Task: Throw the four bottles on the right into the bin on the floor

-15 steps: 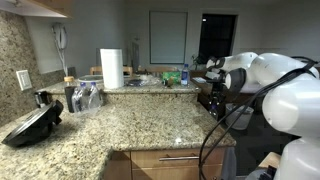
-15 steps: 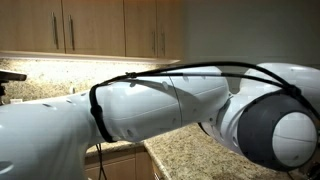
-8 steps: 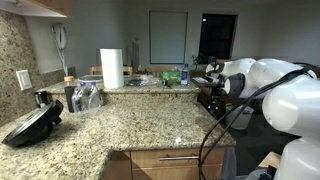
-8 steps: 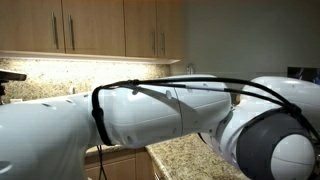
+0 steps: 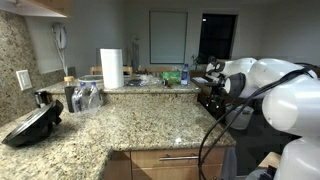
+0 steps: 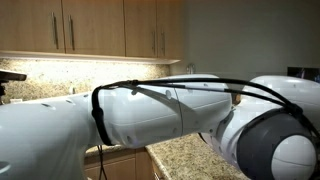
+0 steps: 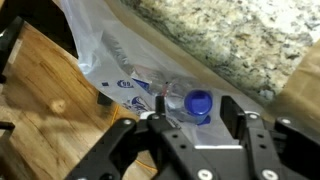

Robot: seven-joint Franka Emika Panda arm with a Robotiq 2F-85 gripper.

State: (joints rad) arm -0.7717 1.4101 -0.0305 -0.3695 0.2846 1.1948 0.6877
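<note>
Hand (image 7: 201, 126) half-wide, gripping nothing. Blue-cap bottle (image 7: 168, 98) lies just below it, inside bin (image 7: 95, 50) liner, btwn wood floor (image 7: 40, 110) & table (image 7: 230, 30) edge. Another bottle (image 5: 184, 74) on table nr towel roll (image 5: 111, 68). Arm (image 6: 150, 115) blocks most of an exterior view.

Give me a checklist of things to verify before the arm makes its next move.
1. The gripper is open: ok, jaws stand apart.
2. The blue-capped bottle is free: ok, it lies on the bin liner under the jaws.
3. That bottle sits fully inside the bin: cannot tell, only liner shows.
4. A next bottle waits: ok, a blue-labelled bottle stands on the counter ledge in an exterior view.
5. The way back is free: cannot tell, the arm blocks an exterior view.
</note>
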